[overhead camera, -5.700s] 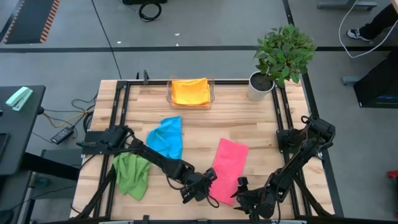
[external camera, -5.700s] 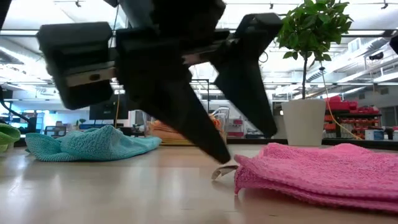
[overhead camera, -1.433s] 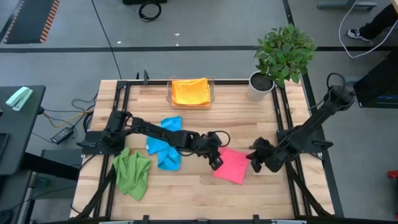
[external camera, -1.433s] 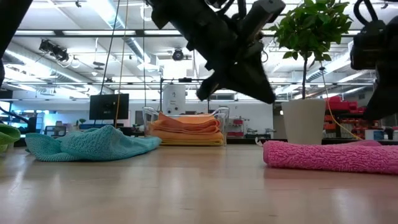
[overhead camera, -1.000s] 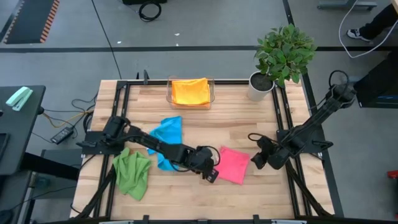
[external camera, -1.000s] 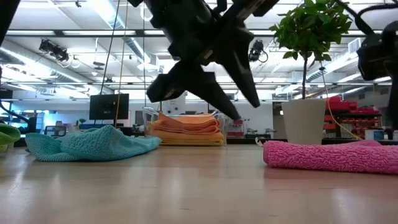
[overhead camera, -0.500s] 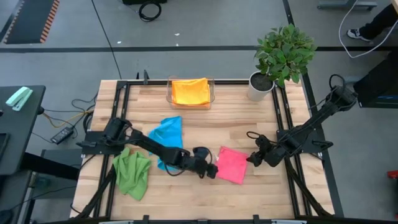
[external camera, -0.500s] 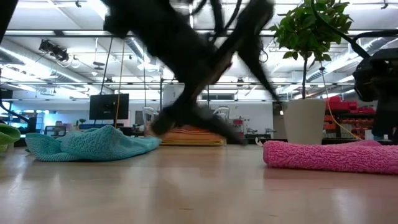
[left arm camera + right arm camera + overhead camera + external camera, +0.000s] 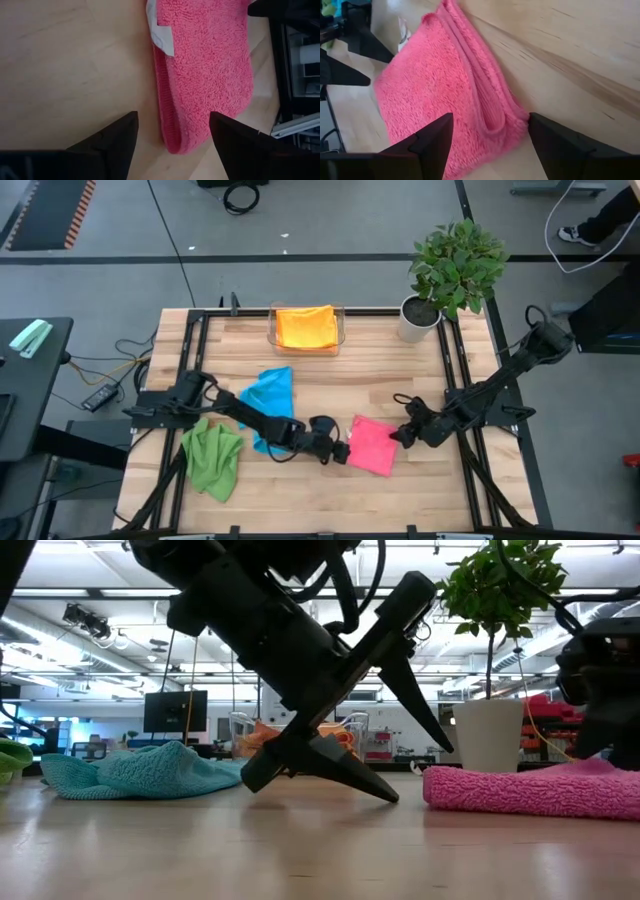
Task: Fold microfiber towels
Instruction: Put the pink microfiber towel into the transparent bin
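Observation:
A pink towel (image 9: 372, 444), folded into a small pad, lies flat on the table right of centre; it also shows in the low view (image 9: 520, 790). My left gripper (image 9: 341, 452) is open, low at the towel's left edge, and its fingers stand either side of the towel's corner (image 9: 175, 142). My right gripper (image 9: 397, 434) is open at the towel's right corner, and the folded corner (image 9: 495, 120) lies between its fingers. A blue towel (image 9: 268, 408) and a green towel (image 9: 212, 458) lie crumpled at the left. Folded orange towels (image 9: 305, 327) sit in a clear tray. My left gripper slants down from the table's left with one fingertip (image 9: 385, 795) down at the tabletop; I cannot tell whether it touches the towel. My right gripper comes from the table's right with its fingers astride the folded corner (image 9: 512, 117); I cannot tell whether they touch it.
A potted plant in a white pot (image 9: 420, 318) stands at the back right. The clear tray (image 9: 340, 330) is at the back centre. Black frame rails (image 9: 452, 360) run along both sides of the table. Bare wood lies near the front edge (image 9: 300, 500).
My left gripper has gone down to the tabletop at the pink towel's left edge, tipping its fingers toward the towel. My right gripper has moved toward the table's left, up to the towel's right corner. The towel has stayed where it was.

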Controlling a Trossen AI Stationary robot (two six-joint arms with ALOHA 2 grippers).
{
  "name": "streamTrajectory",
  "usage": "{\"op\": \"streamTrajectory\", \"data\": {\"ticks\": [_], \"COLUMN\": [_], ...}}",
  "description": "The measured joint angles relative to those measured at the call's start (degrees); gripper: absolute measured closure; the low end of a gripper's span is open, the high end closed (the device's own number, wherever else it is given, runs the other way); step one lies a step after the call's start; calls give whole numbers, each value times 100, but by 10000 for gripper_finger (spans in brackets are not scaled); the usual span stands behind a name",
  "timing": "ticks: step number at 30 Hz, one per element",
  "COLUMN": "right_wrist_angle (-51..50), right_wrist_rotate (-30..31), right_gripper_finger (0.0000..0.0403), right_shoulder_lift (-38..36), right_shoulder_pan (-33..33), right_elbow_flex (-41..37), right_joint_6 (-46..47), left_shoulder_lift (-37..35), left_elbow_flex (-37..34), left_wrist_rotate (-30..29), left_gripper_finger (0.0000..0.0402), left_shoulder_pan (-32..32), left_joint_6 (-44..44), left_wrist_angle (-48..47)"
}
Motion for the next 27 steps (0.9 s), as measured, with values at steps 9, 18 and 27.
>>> {"op": "streamTrajectory", "data": {"ticks": [9, 18, 27], "right_wrist_angle": [89, -10, -19], "right_wrist_rotate": [-129, -158, 192], "right_gripper_finger": [183, 292, 392], "right_shoulder_lift": [85, 98, 111], "right_shoulder_pan": [-108, -108, -106], "right_elbow_flex": [-13, -25, -36], "right_joint_6": [-196, -278, -412], "left_shoulder_lift": [387, 810, 803], "left_elbow_flex": [305, 1062, 1056], "left_wrist_rotate": [105, 176, 168], "left_gripper_finger": [168, 222, 387], "left_shoulder_pan": [110, 149, 153], "left_joint_6": [30, 309, 637], "left_wrist_angle": [29, -627, -731]}}
